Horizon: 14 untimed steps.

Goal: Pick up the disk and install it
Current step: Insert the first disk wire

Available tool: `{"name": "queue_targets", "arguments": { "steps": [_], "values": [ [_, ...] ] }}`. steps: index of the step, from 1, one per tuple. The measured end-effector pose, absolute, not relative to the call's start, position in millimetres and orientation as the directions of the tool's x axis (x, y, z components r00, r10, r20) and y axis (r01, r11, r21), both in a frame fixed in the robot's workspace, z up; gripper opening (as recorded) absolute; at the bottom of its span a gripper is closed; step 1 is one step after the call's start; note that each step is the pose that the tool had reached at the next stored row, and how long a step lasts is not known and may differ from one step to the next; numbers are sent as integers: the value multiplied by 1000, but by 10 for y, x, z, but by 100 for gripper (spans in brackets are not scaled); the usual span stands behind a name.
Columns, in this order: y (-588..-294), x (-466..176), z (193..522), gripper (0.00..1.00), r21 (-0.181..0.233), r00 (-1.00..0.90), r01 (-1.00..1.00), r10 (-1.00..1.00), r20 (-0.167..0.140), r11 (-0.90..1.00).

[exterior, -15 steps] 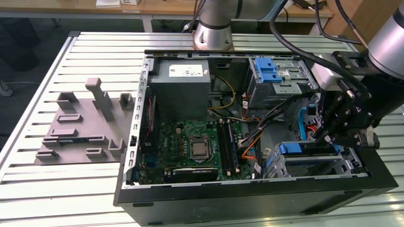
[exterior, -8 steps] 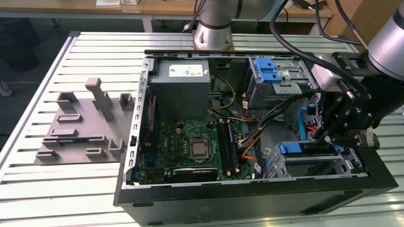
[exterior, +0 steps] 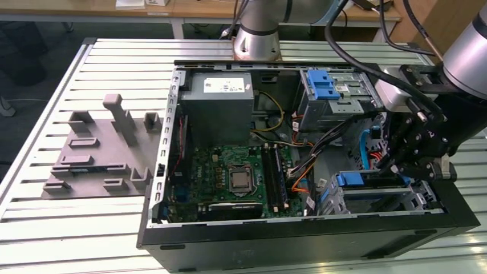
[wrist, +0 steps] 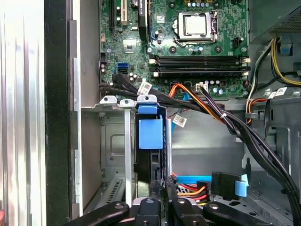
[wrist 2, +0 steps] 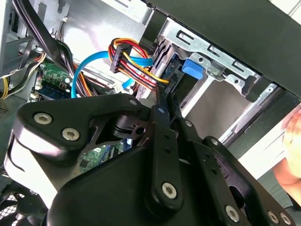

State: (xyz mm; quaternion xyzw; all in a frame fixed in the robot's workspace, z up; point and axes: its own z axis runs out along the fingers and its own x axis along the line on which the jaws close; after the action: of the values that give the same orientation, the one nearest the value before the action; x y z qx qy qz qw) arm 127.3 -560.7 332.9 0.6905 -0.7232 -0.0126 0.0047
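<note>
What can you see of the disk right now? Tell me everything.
In the first wrist view the disk stands on edge, so just a thin dark side shows, with a blue plastic piece at its far end. It sits partway in a slot of the metal cage. The hand appears to pinch its near end. Its label is hidden.

Computer case point(exterior: 304, 240) on the bench point(exterior: 45, 228). Parts holder point(exterior: 99, 154) beside it, toward the exterior view's left. Inside: motherboard point(exterior: 228, 182), power supply point(exterior: 220, 108) behind it, drive cage point(exterior: 335, 100) toward the exterior view's right.
</note>
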Motion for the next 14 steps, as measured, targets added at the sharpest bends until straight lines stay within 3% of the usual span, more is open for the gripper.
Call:
{"name": "queue_targets", "arguments": {
  "steps": [14],
  "values": [
    [-5611, 1274, 3297, 17, 25, -47, -999, -999, -11, 46]
  ]
}}
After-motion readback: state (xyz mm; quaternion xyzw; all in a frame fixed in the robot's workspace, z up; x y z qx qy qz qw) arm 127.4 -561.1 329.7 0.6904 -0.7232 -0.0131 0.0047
